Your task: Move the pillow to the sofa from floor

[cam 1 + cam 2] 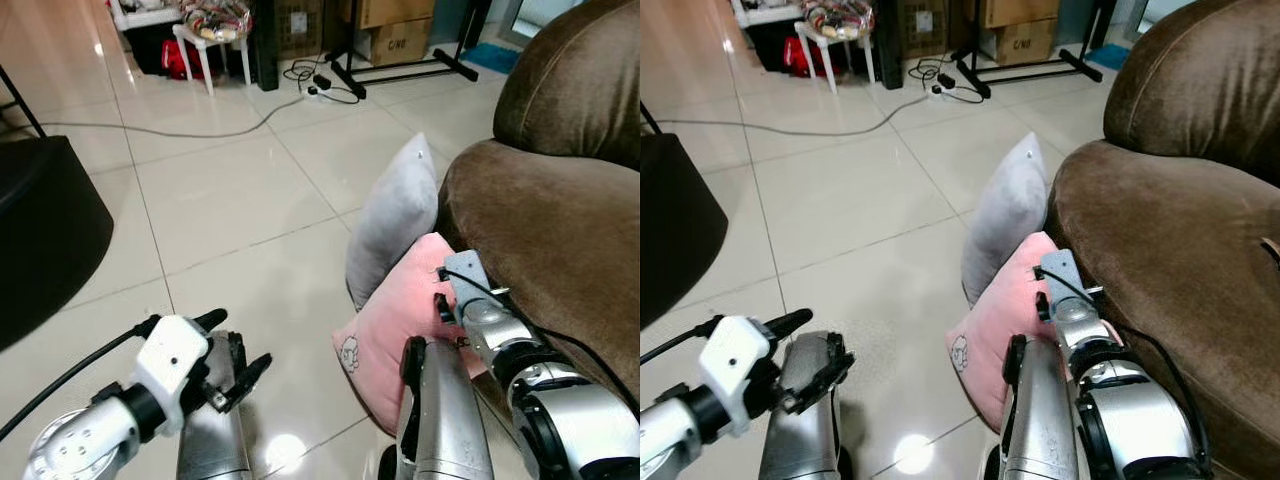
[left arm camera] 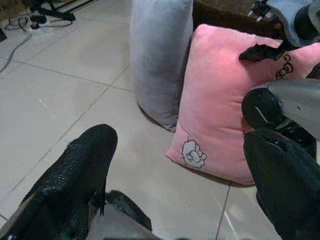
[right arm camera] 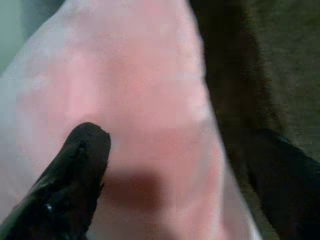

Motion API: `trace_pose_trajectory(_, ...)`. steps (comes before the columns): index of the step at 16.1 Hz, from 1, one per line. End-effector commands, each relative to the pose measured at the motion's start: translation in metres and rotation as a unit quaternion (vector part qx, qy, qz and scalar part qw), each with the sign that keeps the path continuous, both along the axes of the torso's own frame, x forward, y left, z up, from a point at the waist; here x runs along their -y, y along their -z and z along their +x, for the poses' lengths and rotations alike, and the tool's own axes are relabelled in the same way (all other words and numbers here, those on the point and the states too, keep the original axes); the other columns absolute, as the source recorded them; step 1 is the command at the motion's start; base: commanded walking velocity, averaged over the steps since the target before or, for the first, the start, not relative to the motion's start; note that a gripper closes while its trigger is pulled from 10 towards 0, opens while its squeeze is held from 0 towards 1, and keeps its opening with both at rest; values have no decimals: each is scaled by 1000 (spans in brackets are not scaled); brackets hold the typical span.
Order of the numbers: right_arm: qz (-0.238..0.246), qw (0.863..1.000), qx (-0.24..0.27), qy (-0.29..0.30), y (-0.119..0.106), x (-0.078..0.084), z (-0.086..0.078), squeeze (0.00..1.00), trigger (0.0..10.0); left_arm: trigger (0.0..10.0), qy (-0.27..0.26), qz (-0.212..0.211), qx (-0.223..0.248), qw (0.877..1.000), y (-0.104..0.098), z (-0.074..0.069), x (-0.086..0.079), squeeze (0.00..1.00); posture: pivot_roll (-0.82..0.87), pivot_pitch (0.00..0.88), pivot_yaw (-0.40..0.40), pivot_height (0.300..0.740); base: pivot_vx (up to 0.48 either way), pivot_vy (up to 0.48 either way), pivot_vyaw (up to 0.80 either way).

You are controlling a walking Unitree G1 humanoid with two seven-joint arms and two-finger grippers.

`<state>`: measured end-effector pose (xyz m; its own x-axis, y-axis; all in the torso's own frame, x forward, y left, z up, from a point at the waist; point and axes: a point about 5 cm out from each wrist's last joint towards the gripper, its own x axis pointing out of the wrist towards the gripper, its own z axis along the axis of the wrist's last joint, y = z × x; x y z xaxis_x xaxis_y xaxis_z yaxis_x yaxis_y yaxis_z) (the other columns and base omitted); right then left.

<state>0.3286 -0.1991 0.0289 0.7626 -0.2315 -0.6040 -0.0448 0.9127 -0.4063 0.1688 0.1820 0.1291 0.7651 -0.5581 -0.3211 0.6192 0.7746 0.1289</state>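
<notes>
Tiled floor (image 1: 230, 215): pink pillow (image 1: 395, 320) stands upright against the sofa (image 1: 545, 240), beside a grey one. Right pincer (image 3: 170, 165) spread, straddling its top edge (nearer arm). Left pincer (image 2: 185, 180) spread, pillow ahead, apart.

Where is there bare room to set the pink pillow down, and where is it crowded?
The sofa seat is bare above the pink pillow. The tiled floor is open between the dark object and the pillows. It is crowded at the sofa's foot, where the grey pillow, pink pillow and right gripper bunch together, and around the far cables.
</notes>
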Motion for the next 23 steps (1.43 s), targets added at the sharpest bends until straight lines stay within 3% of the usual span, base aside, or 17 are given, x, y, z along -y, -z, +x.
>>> trace_pose_trajectory(1, -2, 1000, 0, -4, -1, -2, 1, 0, 1569, 10000, 5, 2, 4, 1000, -5, -1, 0, 0, 52, 77, -32, 405, 0, 0, 0)
trace_pose_trajectory(2, 1, 1000, -5, -14, 2, -7, 0, 0, 0, 10000, 6, 4, 2, 1000, -6, -3, -1, 0, 57, 87, -33, 405, 0, 0, 0)
trace_pose_trajectory(6, 4, 999, -19, -33, 10, -20, -5, 0, 0, 10000, 13, 5, -9, 1000, -9, -11, 0, 0, 71, 104, -36, 405, 0, 0, 0)
trace_pose_trajectory(12, 0, 999, -14, -34, 12, -27, -6, 0, 0, 10000, 14, 9, -17, 1000, -12, -17, -1, 0, 76, 112, -34, 405, 0, 0, 0)
trace_pose_trajectory(23, 15, 998, -13, -54, 10, -35, -4, 0, 0, 10000, 16, 7, -22, 1000, -11, -15, 1, 0, 71, 80, -49, 405, 0, 0, 0)
